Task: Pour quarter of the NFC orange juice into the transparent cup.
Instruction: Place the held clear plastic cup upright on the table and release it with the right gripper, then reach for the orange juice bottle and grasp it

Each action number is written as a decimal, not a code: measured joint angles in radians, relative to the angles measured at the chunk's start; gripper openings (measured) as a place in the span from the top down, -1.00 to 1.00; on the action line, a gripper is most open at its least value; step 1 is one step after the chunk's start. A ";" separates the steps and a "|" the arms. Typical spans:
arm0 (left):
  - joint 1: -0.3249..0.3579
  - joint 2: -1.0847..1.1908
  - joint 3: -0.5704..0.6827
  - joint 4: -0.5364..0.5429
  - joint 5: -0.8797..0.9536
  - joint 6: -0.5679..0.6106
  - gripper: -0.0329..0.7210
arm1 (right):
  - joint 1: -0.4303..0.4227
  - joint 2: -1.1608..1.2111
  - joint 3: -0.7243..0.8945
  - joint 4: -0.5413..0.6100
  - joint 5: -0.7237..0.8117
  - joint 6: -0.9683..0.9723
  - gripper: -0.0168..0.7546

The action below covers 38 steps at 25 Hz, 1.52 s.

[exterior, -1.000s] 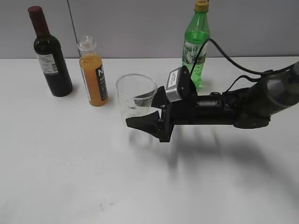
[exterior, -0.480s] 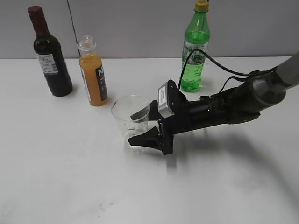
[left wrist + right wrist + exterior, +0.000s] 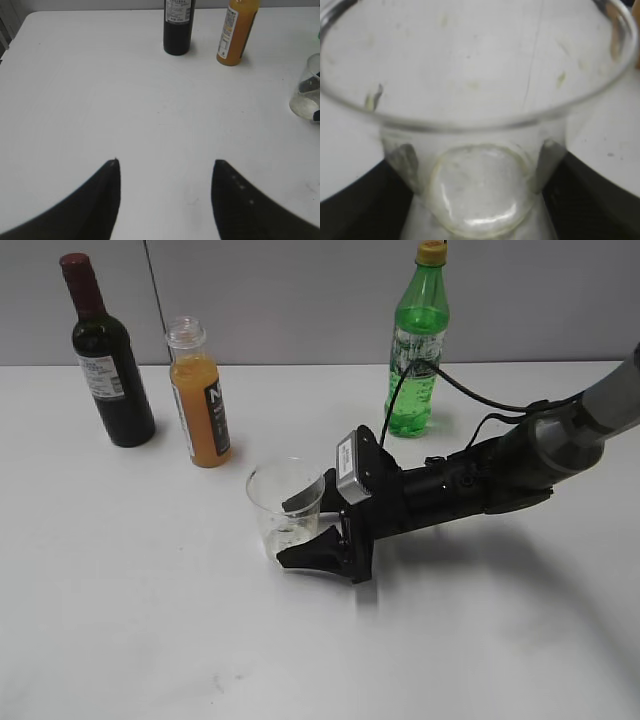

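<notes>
The NFC orange juice [image 3: 200, 405] stands open at the back left, uncapped; it also shows in the left wrist view [image 3: 236, 32]. The transparent cup [image 3: 285, 505] stands upright near the table's middle, in front and to the right of the juice. My right gripper [image 3: 290, 532] is shut on the cup, one finger on each side of its lower part. In the right wrist view the cup [image 3: 475, 100] fills the frame between the fingers [image 3: 477, 167] and looks empty. My left gripper [image 3: 166, 162] is open and empty over bare table; the cup [image 3: 307, 95] is at its far right.
A dark wine bottle [image 3: 110, 370] stands at the back left beside the juice; it also shows in the left wrist view [image 3: 178, 25]. A green soda bottle [image 3: 415, 350] stands at the back right, behind the right arm. The white table [image 3: 150, 620] fills the front.
My right gripper has carried the cup straight down; the cup has gone from raised to resting at table level. The bottles have not moved.
</notes>
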 joint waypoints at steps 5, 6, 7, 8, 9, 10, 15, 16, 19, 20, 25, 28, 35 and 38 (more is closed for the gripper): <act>0.000 0.000 0.000 0.000 0.000 0.000 -0.26 | 0.000 -0.012 -0.001 -0.080 0.029 0.101 -0.67; 0.000 0.000 0.000 0.000 0.000 0.000 -0.26 | 0.000 -0.022 -0.001 -0.112 0.042 0.130 -0.68; 0.000 0.000 0.000 0.000 0.000 0.000 -0.26 | 0.000 -0.035 -0.001 -0.139 0.055 0.153 -0.68; 0.000 0.000 0.000 0.000 0.000 0.000 -0.26 | 0.000 -0.048 -0.001 -0.163 0.074 0.177 -0.69; 0.000 0.000 0.000 0.000 0.000 0.000 -0.26 | 0.000 -0.064 -0.001 -0.195 0.093 0.209 -0.69; 0.000 0.000 0.000 0.000 0.000 0.000 -0.26 | 0.000 -0.080 -0.001 -0.229 0.120 0.245 -0.69; 0.000 0.000 0.000 0.000 0.000 0.000 -0.26 | -0.011 -0.157 0.000 -0.351 0.177 0.393 -0.66; 0.000 0.000 0.000 0.000 0.000 0.000 -0.26 | -0.018 -0.172 0.000 -0.360 0.176 0.438 -0.64; 0.000 0.000 0.000 0.000 0.000 0.000 -0.26 | -0.060 -0.216 0.000 -0.366 0.145 0.536 -0.60; 0.000 0.000 0.000 0.000 0.000 0.000 -0.26 | -0.080 -0.234 0.000 -0.366 0.122 0.556 -0.59; 0.000 0.000 0.000 0.000 0.000 0.000 -0.26 | -0.174 -0.336 0.001 -0.370 0.065 0.624 -0.58; 0.000 0.000 0.000 0.000 0.000 0.000 -0.26 | -0.226 -0.408 0.001 -0.372 0.078 0.635 -0.58; 0.000 0.000 0.000 0.000 0.000 0.000 -0.26 | -0.244 -0.582 0.001 -0.361 0.567 0.636 -0.58; 0.000 0.000 0.000 0.000 0.000 0.000 -0.26 | -0.244 -0.636 0.001 -0.259 0.836 0.636 -0.58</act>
